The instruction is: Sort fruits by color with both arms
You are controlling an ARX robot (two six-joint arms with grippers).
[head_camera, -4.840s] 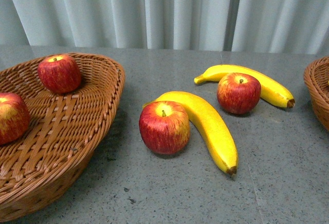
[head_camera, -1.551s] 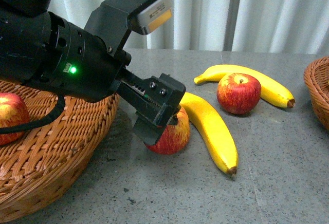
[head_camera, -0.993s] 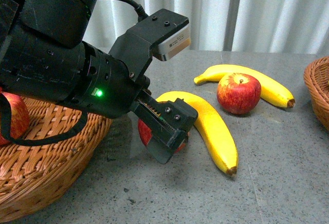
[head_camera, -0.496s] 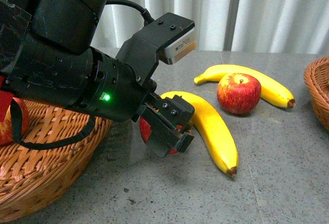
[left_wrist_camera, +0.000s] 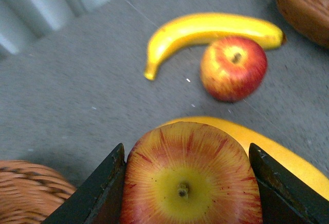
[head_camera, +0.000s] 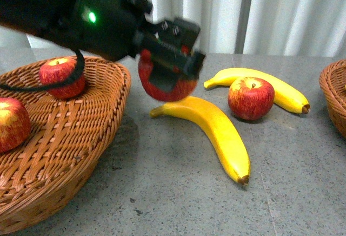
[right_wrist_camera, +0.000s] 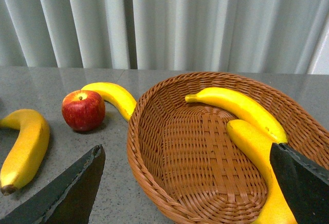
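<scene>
**Inspector:** Report, starting at the apple basket.

**Assessor:** A front apple and a back apple lie inside it, apart from each other. Just right of its rim, the left pincer is clamped on a third apple, one jaw on each flank. That fruit hangs clear of the tabletop, over one end of the nearer banana.

**Inspector:** Further right of the basket?

**Assessor:** A fourth apple sits against the farther banana. Well apart from the apple basket, at the tabletop's other end, stands the banana basket with two more bananas in it. The right pincer is held level just short of that one, jaws wide apart, holding nothing.

**Inspector:** Hazards?

**Assessor:** These are judgements, not observations.
- **Slip:** the skin is glossy and round, and the jaws bear on small patches. A brisk swing could shed the apple onto the banana below, and it would roll.
- **Rim strike:** the apple basket's rim stands high on the near side. A low carry could hit the wicker and shove or tip the basket.
- **Release:** let go from too high, or onto the back apple, the fruit may bounce out.

The front view is blurred at the pincer, so the seating of the jaws rests on the wrist view alone.
</scene>
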